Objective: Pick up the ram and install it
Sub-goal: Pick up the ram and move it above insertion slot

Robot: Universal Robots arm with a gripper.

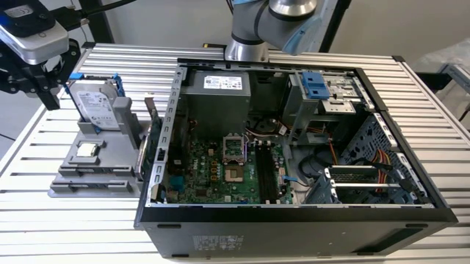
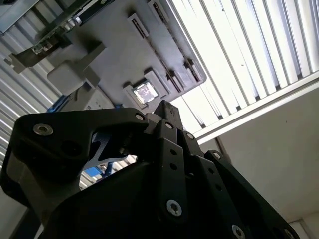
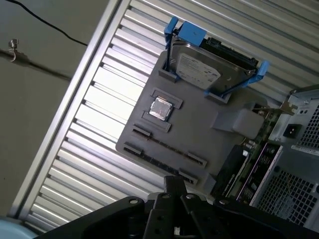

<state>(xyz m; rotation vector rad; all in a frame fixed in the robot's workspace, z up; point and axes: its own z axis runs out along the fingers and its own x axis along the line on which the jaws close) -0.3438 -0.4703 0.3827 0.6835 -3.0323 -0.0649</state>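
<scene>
Right now my hand (image 3: 173, 186) hovers above the grey holder (image 3: 199, 124), with the ram (image 3: 167, 148) slotted edge-up below me. I am fully closed.

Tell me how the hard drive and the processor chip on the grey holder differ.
The hard drive stands on edge in a blue frame; the processor chip lies flat in a square recess. The hard drive is boxy and far larger; the processor chip is small, thin and square. Both have silvery faces and sit on the same grey holder.
</scene>
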